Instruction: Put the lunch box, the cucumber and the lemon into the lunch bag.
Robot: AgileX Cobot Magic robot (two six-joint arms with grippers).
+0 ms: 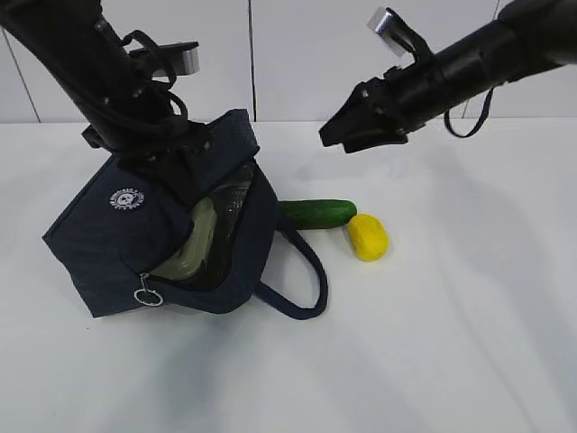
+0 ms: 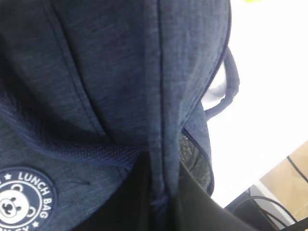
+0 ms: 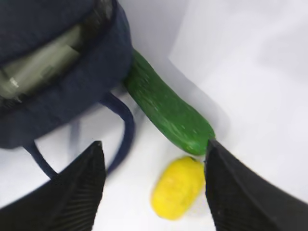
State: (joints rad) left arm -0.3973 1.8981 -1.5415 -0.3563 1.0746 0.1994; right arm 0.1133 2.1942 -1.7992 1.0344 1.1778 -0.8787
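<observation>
The navy lunch bag (image 1: pixel 108 239) is tipped on the white table with its mouth facing right. Through the mouth shows the pale green lid of the lunch box (image 1: pixel 192 245), which is inside the bag. My left gripper (image 1: pixel 192 152) is shut on a fold of the bag's upper fabric (image 2: pixel 161 144), which is pinched between its dark fingers (image 2: pixel 134 202). The dark green cucumber (image 1: pixel 317 213) lies just right of the bag, with the yellow lemon (image 1: pixel 368 237) beside its right end. My right gripper (image 1: pixel 350 135) hangs open in the air above them. In the right wrist view the lemon (image 3: pixel 177 187) lies below the gap between the jaws.
One loop handle (image 1: pixel 311 275) of the bag trails on the table toward the cucumber. A silver ring pull (image 1: pixel 147 296) hangs at the bag's lower front corner. A white wall stands close behind the table. In the left wrist view, cables (image 2: pixel 298 168) show past the table edge.
</observation>
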